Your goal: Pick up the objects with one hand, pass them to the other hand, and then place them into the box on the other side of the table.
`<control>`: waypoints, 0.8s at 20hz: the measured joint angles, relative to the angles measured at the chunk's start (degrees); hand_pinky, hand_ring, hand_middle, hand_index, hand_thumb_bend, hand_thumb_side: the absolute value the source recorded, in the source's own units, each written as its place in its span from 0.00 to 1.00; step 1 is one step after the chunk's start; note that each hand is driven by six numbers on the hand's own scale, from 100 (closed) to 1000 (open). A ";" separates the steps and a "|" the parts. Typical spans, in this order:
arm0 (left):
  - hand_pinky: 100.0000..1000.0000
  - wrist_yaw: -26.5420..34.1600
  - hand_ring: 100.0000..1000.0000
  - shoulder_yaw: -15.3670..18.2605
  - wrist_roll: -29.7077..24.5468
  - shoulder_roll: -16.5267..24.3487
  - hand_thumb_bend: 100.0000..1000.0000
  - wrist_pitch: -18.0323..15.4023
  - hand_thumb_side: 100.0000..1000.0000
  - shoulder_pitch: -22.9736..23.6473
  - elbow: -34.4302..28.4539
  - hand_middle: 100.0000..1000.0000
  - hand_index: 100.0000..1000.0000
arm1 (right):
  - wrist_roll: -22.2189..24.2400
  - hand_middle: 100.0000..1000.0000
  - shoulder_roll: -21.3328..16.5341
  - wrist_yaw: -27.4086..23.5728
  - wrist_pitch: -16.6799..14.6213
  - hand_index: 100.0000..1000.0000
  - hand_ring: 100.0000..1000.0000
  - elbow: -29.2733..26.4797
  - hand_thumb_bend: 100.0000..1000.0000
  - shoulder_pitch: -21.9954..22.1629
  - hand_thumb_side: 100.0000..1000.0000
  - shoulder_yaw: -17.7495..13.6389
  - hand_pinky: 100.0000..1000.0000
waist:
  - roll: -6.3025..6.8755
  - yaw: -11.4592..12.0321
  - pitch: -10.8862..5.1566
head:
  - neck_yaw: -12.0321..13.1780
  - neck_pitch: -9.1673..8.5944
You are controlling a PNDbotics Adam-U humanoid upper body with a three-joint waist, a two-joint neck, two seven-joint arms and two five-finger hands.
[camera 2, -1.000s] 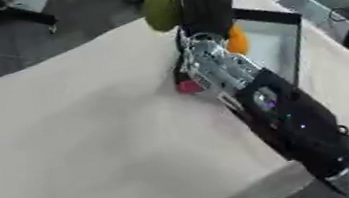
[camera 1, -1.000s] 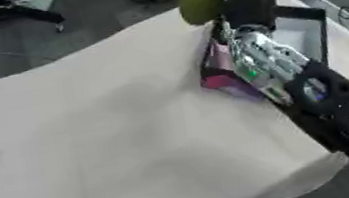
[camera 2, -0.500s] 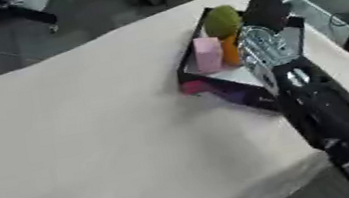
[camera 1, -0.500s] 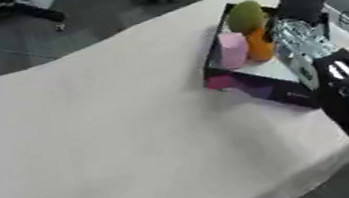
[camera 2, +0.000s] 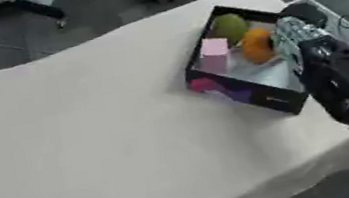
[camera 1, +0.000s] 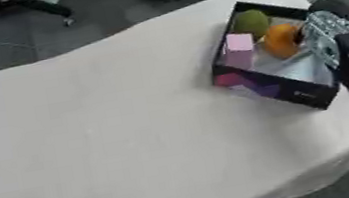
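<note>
A black box (camera 1: 279, 91) with purple and pink sides stands at the table's right edge. Inside it lie a green round fruit (camera 1: 250, 22), an orange fruit (camera 1: 281, 40) and a pink block (camera 1: 238, 49). My right hand (camera 2: 300, 25) hovers over the box's right side, just right of the orange fruit; it is blurred, and its fingers hold nothing that I can see. My right forearm (camera 2: 345, 87) runs down to the lower right corner. My left hand shows in neither view.
The white table (camera 1: 95, 134) stretches wide to the left of the box. Its right edge runs close past the box. Office chairs and a dark floor lie beyond the far edge.
The green fruit, held above the box a second ago, now lies in it. My right hand has drawn back to the right. The camera has also shifted.
</note>
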 measured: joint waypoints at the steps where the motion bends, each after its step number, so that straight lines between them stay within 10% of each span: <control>1: 0.68 0.14 0.49 0.31 -0.01 0.00 0.00 0.02 0.52 0.29 -0.23 0.55 0.73 | 0.22 0.76 -0.31 1.53 -0.06 0.96 0.80 -1.79 0.57 0.33 0.25 -0.29 0.78 | -0.02 -0.02 -0.03 | 0.62 0.02; 16: 0.69 3.33 0.52 5.81 0.03 -2.70 0.00 0.10 0.51 4.90 -7.04 0.57 0.73 | 5.87 0.74 -3.32 27.31 -3.65 0.91 0.77 -41.33 0.43 8.24 0.31 -1.07 0.77 | -0.15 -0.58 -1.49 | 15.98 0.00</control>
